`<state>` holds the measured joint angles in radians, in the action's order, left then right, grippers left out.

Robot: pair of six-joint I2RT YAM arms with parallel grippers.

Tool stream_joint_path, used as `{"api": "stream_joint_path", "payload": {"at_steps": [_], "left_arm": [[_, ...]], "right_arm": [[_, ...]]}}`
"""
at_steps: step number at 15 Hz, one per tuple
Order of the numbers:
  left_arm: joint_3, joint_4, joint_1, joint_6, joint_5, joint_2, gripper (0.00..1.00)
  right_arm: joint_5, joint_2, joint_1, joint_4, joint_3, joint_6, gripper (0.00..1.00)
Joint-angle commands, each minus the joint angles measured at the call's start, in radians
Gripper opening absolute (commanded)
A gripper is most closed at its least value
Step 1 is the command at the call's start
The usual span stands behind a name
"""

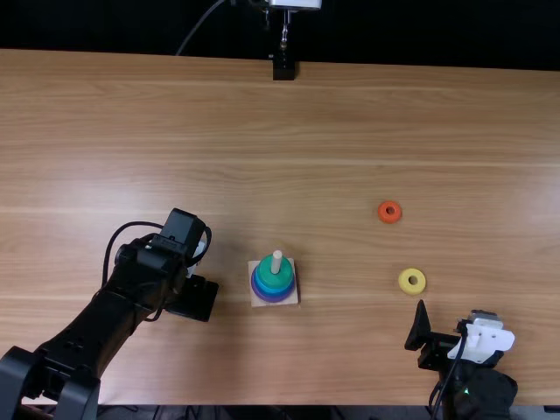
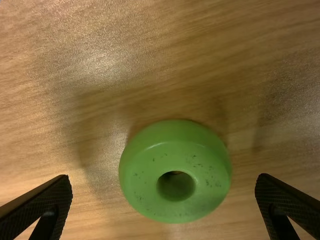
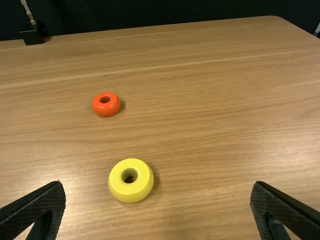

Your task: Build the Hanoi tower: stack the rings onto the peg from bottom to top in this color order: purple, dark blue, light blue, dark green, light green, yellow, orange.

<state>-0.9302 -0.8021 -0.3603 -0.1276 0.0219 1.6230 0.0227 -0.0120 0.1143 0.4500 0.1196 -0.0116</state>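
Left tool [image 2: 163, 178], lower left in top view: spread wide above light green ring [image 2: 175, 159]. Centring before closing seemed wise.

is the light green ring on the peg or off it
Off: the ring lies flat on the table, below the open left end effector.

the left arm [image 1: 118, 306] slants in from the top view's lower left, the left gripper [image 1: 193, 299] pointing down, its fingers [image 2: 42, 207] wide apart. the right arm [image 1: 479, 392] sits low at lower right, the right gripper [image 1: 451, 327] facing forward, also open.
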Motion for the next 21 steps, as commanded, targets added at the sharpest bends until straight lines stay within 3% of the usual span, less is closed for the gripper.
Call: {"api": "stream_joint_path", "payload": {"at_steps": [1, 4, 5, 6, 7, 9, 12, 18, 21], "left_arm": [[-0.024, -0.002, -0.008, 0.015, 0.0, 0.014, 1.0], [-0.021, 0.005, -0.006, 0.019, 0.0, 0.015, 0.97], [-0.018, 0.005, -0.008, 0.017, 0.0, 0.014, 0.74], [-0.016, 0.007, -0.006, 0.017, 0.0, 0.014, 0.58], [-0.015, 0.007, -0.006, 0.017, 0.0, 0.014, 0.53], [-0.013, 0.007, -0.006, 0.015, 0.0, 0.014, 0.51], [-0.013, 0.007, -0.006, 0.015, 0.002, 0.014, 0.32], [-0.015, 0.003, -0.008, 0.013, 0.002, 0.012, 0.07], [-0.041, -0.017, -0.009, -0.01, 0.002, 0.003, 0.05]], "right_arm": [[0.01, 0.012, 0.008, 0.059, -0.107, 0.001, 1.0], [0.012, 0.012, 0.008, 0.059, -0.107, 0.001, 1.0], [0.01, 0.012, 0.008, 0.059, -0.107, 0.001, 1.0], [0.01, 0.012, 0.008, 0.059, -0.106, 0.001, 1.0], [0.012, 0.012, 0.008, 0.059, -0.106, 0.001, 1.0], [0.012, 0.012, 0.008, 0.059, -0.107, 0.001, 1.0], [0.01, 0.012, 0.008, 0.059, -0.107, 0.001, 1.0], [0.01, 0.012, 0.008, 0.059, -0.107, 0.002, 1.0], [0.01, 0.012, 0.008, 0.059, -0.107, 0.001, 1.0]]}}
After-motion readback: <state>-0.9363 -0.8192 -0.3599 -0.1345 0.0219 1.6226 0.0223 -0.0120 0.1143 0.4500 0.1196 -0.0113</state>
